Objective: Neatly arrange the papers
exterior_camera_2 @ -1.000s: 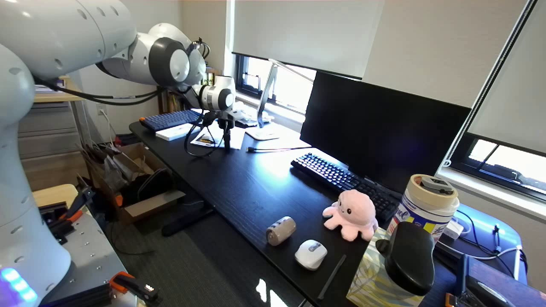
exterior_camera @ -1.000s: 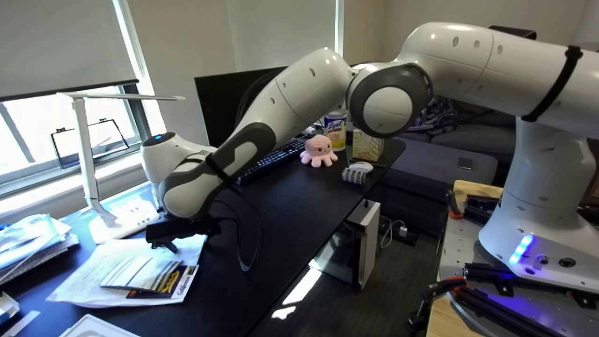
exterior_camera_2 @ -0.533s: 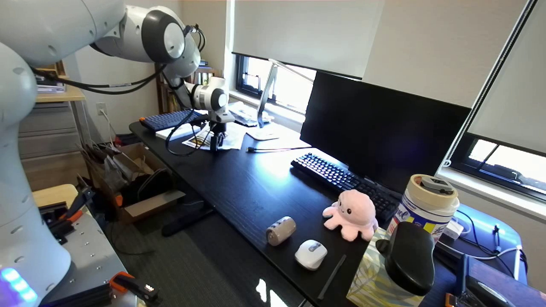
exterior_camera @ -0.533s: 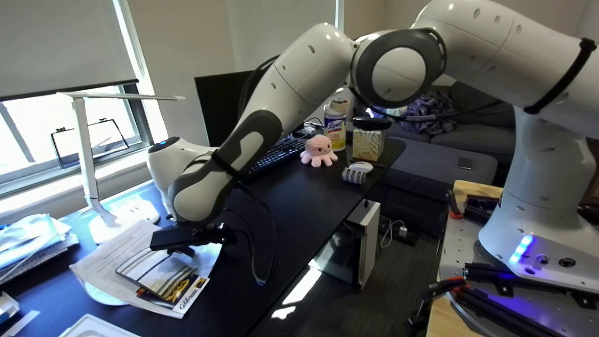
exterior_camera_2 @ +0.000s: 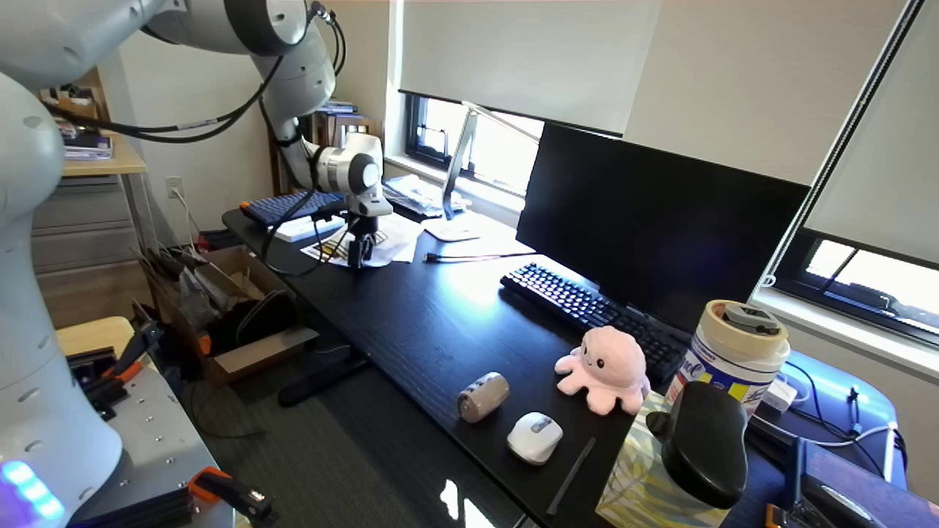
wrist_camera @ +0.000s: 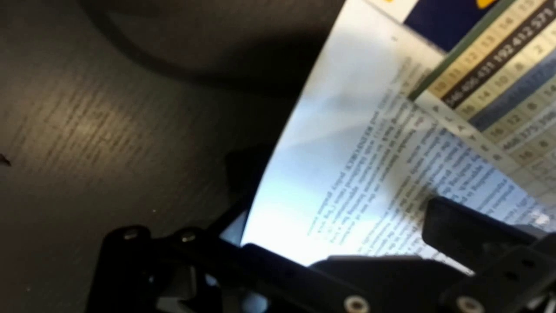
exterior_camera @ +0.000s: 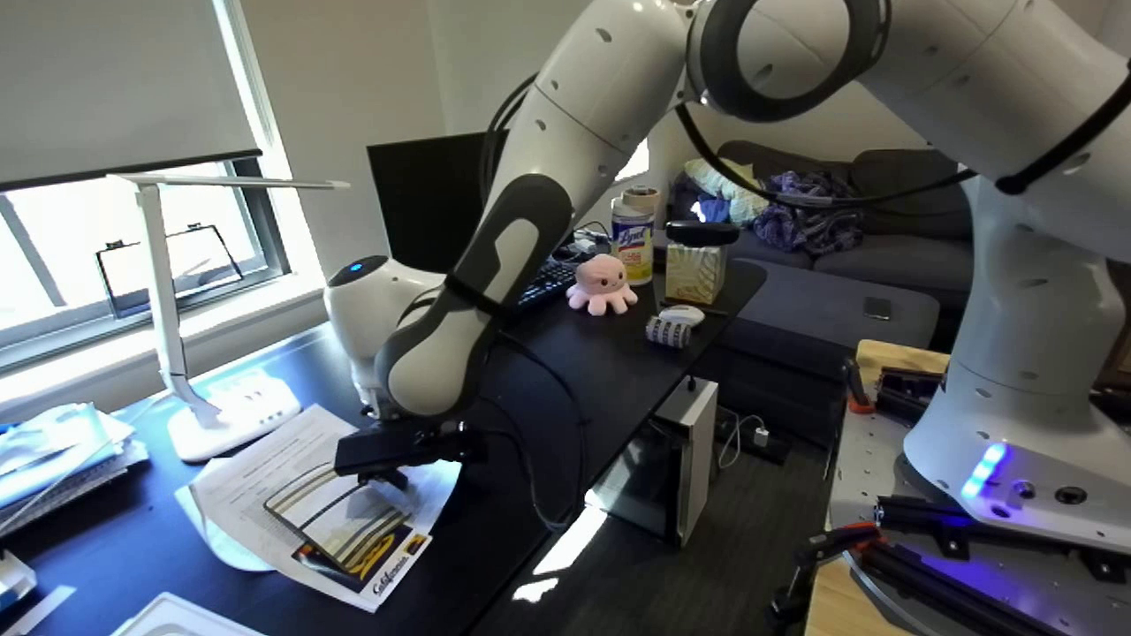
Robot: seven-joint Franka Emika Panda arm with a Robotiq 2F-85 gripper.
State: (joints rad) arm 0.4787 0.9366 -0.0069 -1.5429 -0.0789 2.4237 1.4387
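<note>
The papers lie askew on the dark surface, just beside the white lamp — a sheet of small print turned over pale sheets that jut out beneath, one edge bowed. On top sits the booklet: a green-bordered grid of numbers in tan and dark bands, a dark picture touched with yellow, a white strip reading "California". The jaws stand wide apart, released, by the papers' edge — contact is hard to tell.
</note>
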